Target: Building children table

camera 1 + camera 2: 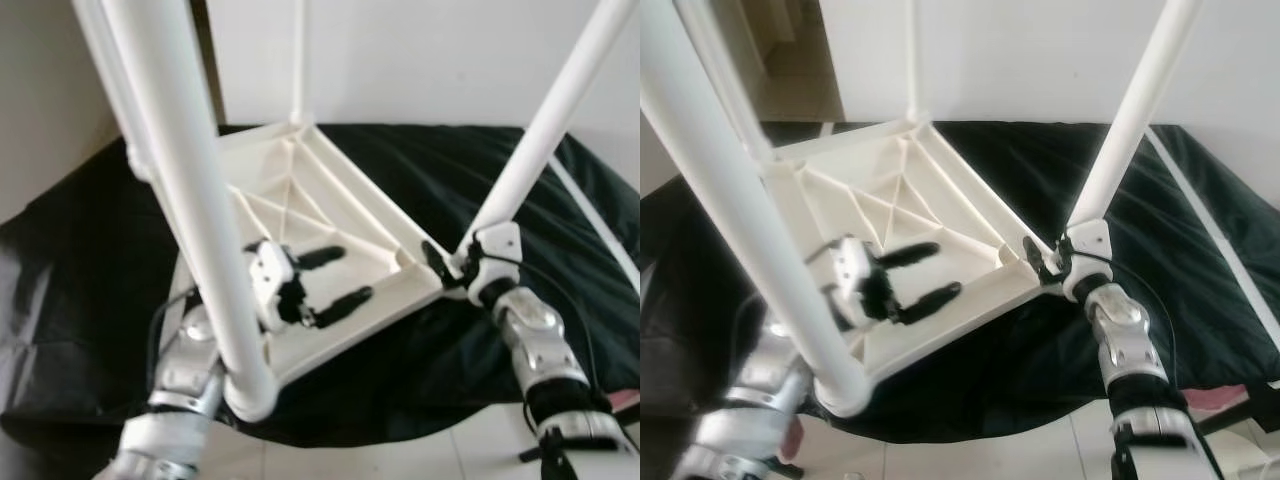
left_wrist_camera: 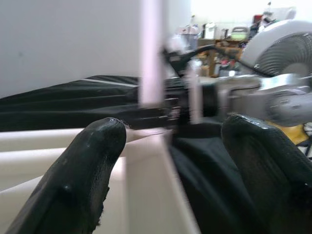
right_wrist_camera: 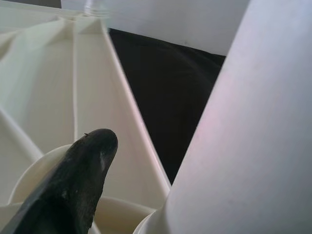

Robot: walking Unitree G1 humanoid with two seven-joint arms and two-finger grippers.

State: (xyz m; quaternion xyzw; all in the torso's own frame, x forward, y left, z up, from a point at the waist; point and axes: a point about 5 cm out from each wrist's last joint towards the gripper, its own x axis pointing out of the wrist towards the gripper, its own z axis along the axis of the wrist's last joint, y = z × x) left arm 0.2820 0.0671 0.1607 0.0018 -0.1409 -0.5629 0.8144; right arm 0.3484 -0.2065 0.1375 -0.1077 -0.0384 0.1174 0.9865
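**Inverted table, legs fitted**

The white tabletop [image 1: 330,215] lies upside down on a black cloth [image 1: 500,200], ribbed underside up. White legs stand at its corners: near left [image 1: 190,200], near right [image 1: 545,125], far [image 1: 298,60].

The left gripper [image 1: 325,280] hovers over the underside, fingers [image 2: 83,175] spread wide, holding nothing.

The right gripper [image 1: 445,268] sits at the near right corner, against the base of that leg. Its jaw state cannot be determined.
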